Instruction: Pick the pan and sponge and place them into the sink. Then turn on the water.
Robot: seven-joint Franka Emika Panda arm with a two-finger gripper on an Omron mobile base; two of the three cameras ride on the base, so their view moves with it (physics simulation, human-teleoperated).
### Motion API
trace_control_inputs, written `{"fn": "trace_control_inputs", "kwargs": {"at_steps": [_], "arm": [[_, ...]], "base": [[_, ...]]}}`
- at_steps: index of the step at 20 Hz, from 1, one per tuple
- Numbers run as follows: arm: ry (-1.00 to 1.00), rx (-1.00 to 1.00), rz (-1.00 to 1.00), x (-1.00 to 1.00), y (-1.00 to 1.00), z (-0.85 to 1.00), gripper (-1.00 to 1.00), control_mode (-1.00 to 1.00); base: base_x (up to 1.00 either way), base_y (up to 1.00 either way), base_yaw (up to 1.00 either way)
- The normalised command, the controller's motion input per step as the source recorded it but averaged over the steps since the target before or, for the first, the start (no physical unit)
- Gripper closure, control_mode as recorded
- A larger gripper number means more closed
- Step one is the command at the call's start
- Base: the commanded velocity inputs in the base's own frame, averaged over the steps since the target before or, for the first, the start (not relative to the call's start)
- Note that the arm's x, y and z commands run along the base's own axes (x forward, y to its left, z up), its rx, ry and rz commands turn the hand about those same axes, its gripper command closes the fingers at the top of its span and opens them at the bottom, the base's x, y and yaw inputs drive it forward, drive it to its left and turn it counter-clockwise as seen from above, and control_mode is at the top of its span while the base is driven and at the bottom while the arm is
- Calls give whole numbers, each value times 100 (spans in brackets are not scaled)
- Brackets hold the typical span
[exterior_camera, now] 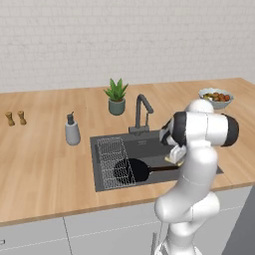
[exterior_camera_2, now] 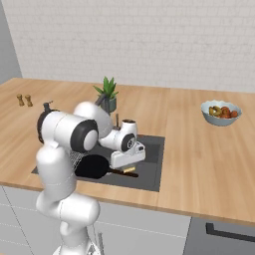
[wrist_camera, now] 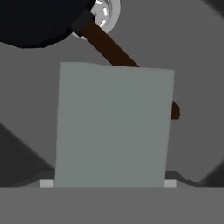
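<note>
The round black frying pan [exterior_camera: 130, 170] has a long, thin dark brown handle [exterior_camera: 163, 169]. It lies flat inside the large dark grey recessed sink [exterior_camera: 102, 149], partly under the wire grid rack [exterior_camera: 111, 158]. Its long axis runs across the basin, with the handle pointing toward the robot arm's side in the left base view. In the hand view the handle [wrist_camera: 114, 50] runs diagonally behind a flat rectangular pale grey face, the small flat sponge [wrist_camera: 113, 127], which fills the space between the fingers [wrist_camera: 113, 183]. In the base views a yellow edge of the sponge [exterior_camera_2: 130, 170] shows just under the hand, over the sink. The fingers stand wide, one at either side of the sponge; whether they press it cannot be told. A round steel drain [wrist_camera: 106, 15] shows beside the pan. On the wooden countertop [exterior_camera: 45, 164], a grey bowl [exterior_camera_2: 220, 113] holds fruit.
</note>
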Motion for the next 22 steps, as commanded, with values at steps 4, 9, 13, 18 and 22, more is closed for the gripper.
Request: {"fn": "trace_control_inputs", "kwargs": {"at_steps": [4,9,13,18,22], "arm": [[0,0,0,36,0,-43,100,-100],[0,0,0,30,0,-43,100,-100],[-2,0,0,21,0,-40,100,-100],[0,0,0,10,0,-20,100,-100],[0,0,0,2,0,-9,-100,-100]], "base": [[0,0,0],[0,0,0],[0,0,0],[0,0,0],[0,0,0]]}}
